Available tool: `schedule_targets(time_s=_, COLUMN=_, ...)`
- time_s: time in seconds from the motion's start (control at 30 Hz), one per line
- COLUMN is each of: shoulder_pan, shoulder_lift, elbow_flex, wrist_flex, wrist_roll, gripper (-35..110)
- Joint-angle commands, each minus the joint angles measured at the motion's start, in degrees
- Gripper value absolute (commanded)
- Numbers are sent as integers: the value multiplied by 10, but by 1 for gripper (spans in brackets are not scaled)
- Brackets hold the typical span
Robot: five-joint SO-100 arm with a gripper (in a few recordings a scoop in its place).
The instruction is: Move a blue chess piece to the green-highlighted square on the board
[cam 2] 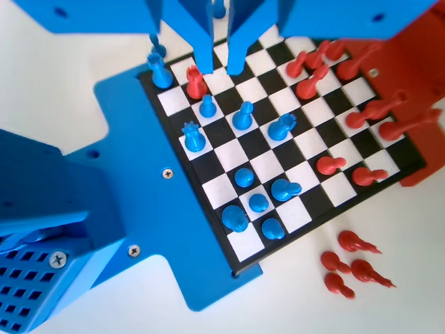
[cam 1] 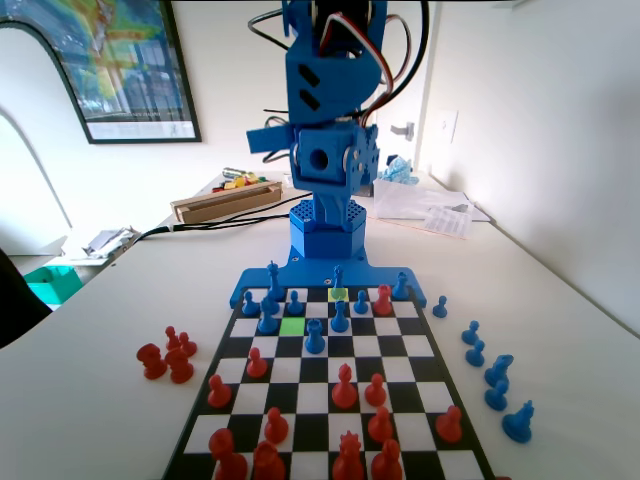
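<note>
Reach step: nothing gripped yet.
The blue chess piece (cam 1: 338, 279) stands upper centre on the board (cam 1: 420, 372), on the paler square, diagonally above the green-highlighted square (cam 1: 292, 325). The claw (cam 2: 221, 64) hangs apart and empty, and must next descend squarely over the piece.

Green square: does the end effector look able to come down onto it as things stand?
Probably yes: the green square is bare and the end effector is open and empty, though blue pieces crowd the neighbouring squares.

Blue printed arm (cam 1: 330, 110) with perforated base, silver screws, and black, white, red cables.
</note>
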Motion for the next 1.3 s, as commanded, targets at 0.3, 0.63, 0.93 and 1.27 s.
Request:
schedule_targets(time_s=0.3, shoulder_pan=-24, shoulder_lift=-16, elbow_flex=54, wrist_flex=-60, wrist_roll=29, gripper=10)
schedule_targets(time_s=0.63, shoulder_pan=-52, shoulder_lift=-15, elbow_flex=107, wrist_flex=-98, wrist_roll=52, gripper=10)
schedule_targets(time_s=0.93, shoulder_pan=-47, shoulder_lift=-21, elbow_flex=146, wrist_flex=-146, wrist_roll=46, gripper=11)
schedule_targets(time_s=1.27, shoulder_pan=-40, shoulder_lift=-34, elbow_flex=178, wrist_flex=-189, wrist_roll=38, gripper=12)
